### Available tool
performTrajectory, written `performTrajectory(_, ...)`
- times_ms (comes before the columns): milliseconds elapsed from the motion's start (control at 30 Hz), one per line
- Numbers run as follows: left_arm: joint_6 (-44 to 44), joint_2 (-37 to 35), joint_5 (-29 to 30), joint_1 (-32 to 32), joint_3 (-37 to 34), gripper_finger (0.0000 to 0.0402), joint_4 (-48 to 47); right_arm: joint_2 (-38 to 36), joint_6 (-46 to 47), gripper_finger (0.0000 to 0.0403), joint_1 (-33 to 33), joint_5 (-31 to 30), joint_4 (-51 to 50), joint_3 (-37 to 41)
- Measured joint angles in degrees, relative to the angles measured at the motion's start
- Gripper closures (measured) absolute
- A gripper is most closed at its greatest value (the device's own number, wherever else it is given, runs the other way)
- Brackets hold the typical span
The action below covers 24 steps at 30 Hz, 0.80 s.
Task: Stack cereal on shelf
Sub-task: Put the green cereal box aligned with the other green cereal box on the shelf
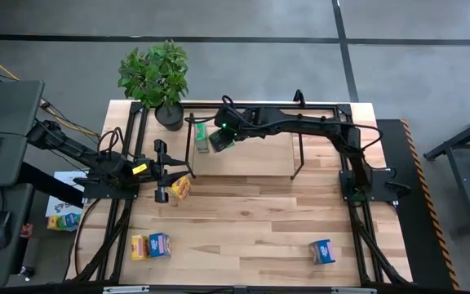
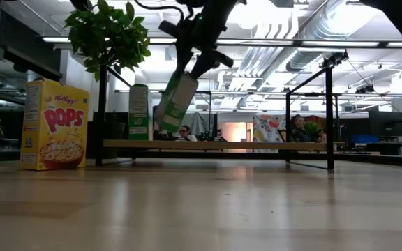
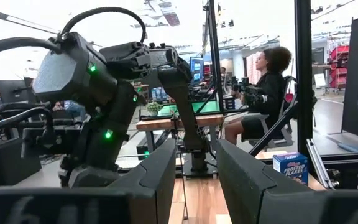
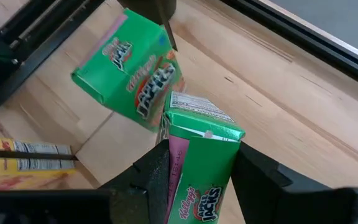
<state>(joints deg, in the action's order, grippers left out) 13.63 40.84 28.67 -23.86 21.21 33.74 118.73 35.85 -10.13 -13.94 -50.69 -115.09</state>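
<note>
Right end effector (image 4: 194, 180) clamped on tilted green box (image 4: 197, 162) above shelf (image 1: 251, 167), just beside standing green box (image 4: 132, 74). Could topple that neighbour if lowered askew. Left end effector (image 1: 160, 170) partly open, idle.

One cereal box (image 1: 199, 131) on the shelf (image 1: 251, 159), far-left corner.
</note>
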Motion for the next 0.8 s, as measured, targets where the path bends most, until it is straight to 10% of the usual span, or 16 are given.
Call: performTrajectory(800, -0.02, 0.02, 0.0, 0.0, -0.02, 0.0295, 0.04, 1.01, -0.64, 0.026, -0.13, -1.04, -0.18, 0.0)
